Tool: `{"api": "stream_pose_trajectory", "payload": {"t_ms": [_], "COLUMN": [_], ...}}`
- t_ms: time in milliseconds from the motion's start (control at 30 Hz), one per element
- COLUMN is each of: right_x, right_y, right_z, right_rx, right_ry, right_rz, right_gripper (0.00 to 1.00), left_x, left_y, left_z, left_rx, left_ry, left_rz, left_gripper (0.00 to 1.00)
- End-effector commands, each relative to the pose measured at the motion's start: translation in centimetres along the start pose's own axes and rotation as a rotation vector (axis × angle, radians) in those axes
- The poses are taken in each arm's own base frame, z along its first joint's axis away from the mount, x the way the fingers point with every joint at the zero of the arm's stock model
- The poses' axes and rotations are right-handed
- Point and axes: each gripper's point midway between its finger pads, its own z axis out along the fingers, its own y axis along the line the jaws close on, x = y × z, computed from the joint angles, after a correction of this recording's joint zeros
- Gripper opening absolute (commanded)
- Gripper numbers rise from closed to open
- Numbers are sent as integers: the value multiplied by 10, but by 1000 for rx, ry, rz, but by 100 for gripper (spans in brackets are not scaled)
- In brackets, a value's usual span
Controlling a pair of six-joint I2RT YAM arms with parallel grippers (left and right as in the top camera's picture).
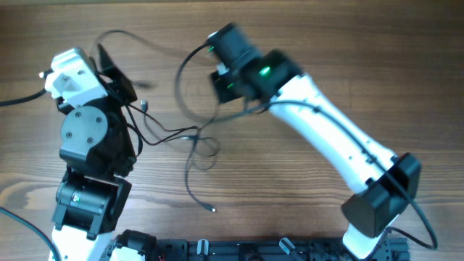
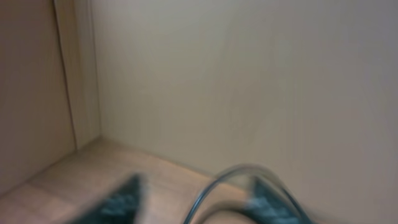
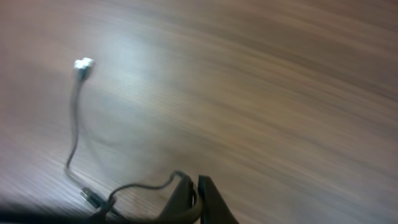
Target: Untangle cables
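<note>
Pulling strands apart looks like the current step: the cables (image 1: 190,138) lie knotted in the middle of the table (image 1: 312,29), loops running toward both arms, one plug end (image 3: 83,63) free on the wood. My right pincer (image 3: 198,186) is clenched on a strand well above the table. My left pincer (image 2: 196,186) stands released, a loop arching across its blurred fingers (image 2: 124,199). Next, I'd say: left clamps that loop, right draws outward slowly, or the knot tightens.

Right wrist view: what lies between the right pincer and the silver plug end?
The thin cable itself, curving across bare wooden table from the silver plug to the right pincer. A small dark connector also shows there in the right wrist view.
</note>
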Motion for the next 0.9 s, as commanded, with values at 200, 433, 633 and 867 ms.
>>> {"api": "stream_pose_trajectory", "payload": {"t_ms": [200,433,633,867], "right_x": [0,-31,-51,-52], "right_y": [-22,-7,-8,-19], "right_z": [-5,-87,-214,-324], "right_rx": [-59,-152,-208,-218], "right_ry": [44,-135,-460,-769], "right_rz": [-30,-103,-110,-92], "right_gripper": [4,4,4,4], "left_x": [63,148,233,314], "left_y": [-49,-63,-65,-79], "left_z": [-26,-50,-50,-59], "left_rx": [306,448,429,481], "left_ry": [279,632,948,1241], "left_rz": [87,204,314,337], "left_gripper": [100,100,100,100]}}
